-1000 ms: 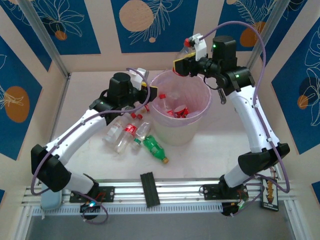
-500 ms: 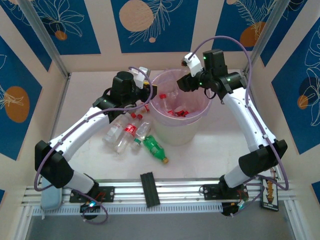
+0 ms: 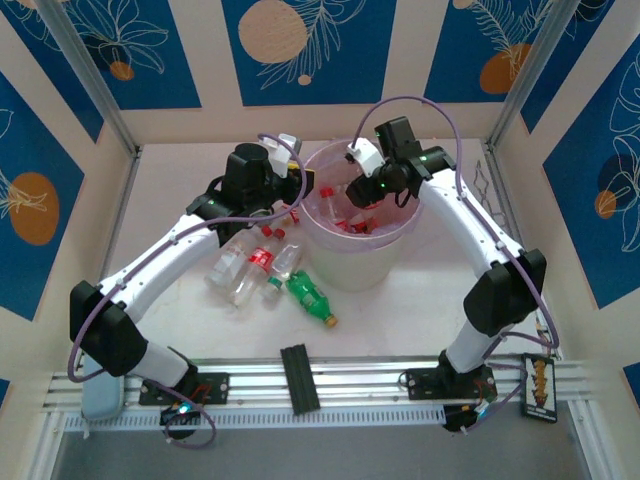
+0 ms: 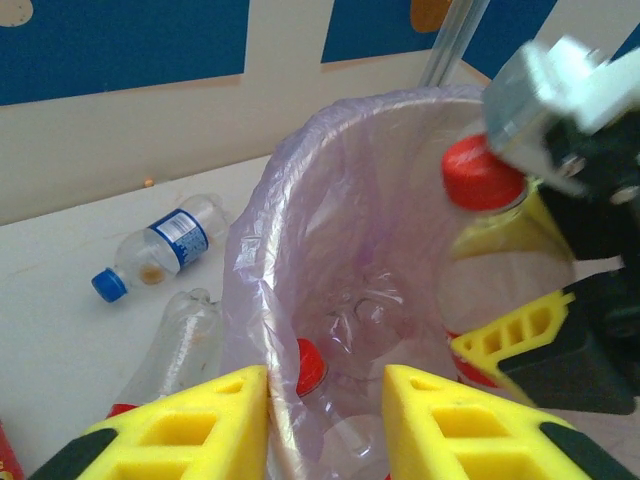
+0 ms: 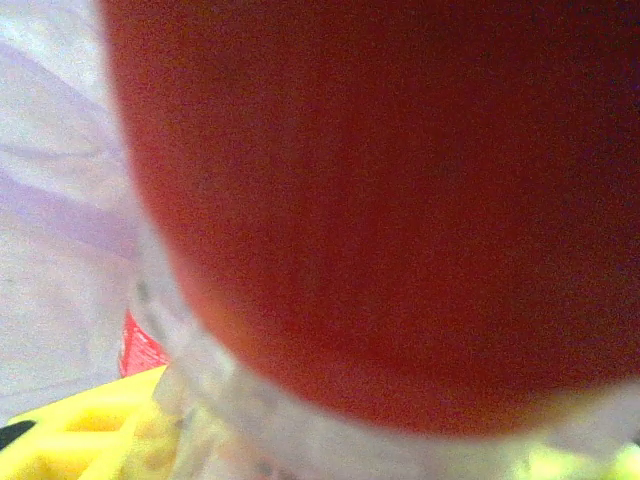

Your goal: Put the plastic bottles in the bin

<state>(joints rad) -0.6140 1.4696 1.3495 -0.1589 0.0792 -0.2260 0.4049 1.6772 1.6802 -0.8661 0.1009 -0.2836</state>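
The bin (image 3: 400, 238), a cream bucket lined with a lilac bag (image 4: 300, 200), holds several red-labelled bottles (image 3: 356, 222). My right gripper (image 3: 362, 190) hangs over its inside, shut on a clear bottle with a red cap (image 4: 480, 175); that cap (image 5: 380, 200) looms close in the right wrist view. My left gripper (image 4: 326, 400) straddles the bin's left rim (image 4: 262, 300), one finger outside and one inside, still partly open. Clear bottles with red labels (image 3: 262, 258) and a green one (image 3: 308, 295) lie on the table left of the bin.
A blue-capped bottle (image 4: 155, 250) and a crushed clear one (image 4: 180, 340) lie behind the bin's left side. A black block (image 3: 298, 375) sits on the front rail (image 3: 350, 385). Patterned walls and metal posts (image 3: 95, 85) enclose the table.
My right arm has moved down over the bin's inside, carrying the bottle. My left jaws have partly closed at the rim; that arm barely moved.
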